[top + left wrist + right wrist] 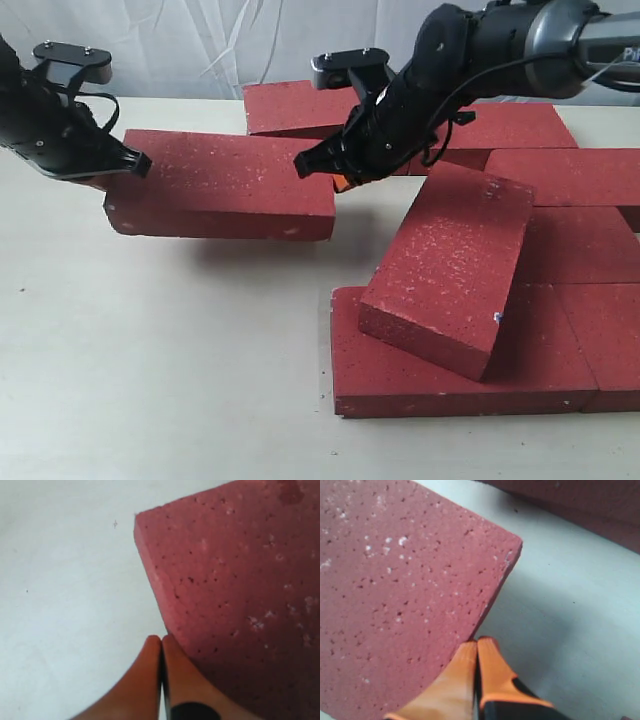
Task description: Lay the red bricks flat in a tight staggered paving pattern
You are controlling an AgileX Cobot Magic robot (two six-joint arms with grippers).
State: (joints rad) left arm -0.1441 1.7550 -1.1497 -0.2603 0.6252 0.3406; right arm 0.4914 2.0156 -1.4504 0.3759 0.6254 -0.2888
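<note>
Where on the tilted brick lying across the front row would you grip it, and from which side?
Probably the long edge facing the open table, approached from that side. The tilted brick lies askew on the front row, and that edge seems to hang clear over shadow, so top and underside could be pinched. Neighbouring bricks crowd its other side.

Bright, even light fills the exterior view, with no glare and everything crisp. A soft, broad shadow spreads on the pale surface (150,350) just under the raised brick (225,185) and runs on toward the tilted brick (450,265). In the left wrist view the surface is washed nearly white, the orange fingers (142,680) blur up close, and the brick grain is slightly soft. In the right wrist view the speckles are sharper, a grey shadow pools beside the brick's edge, and the fingers are soft-focused too.
</note>
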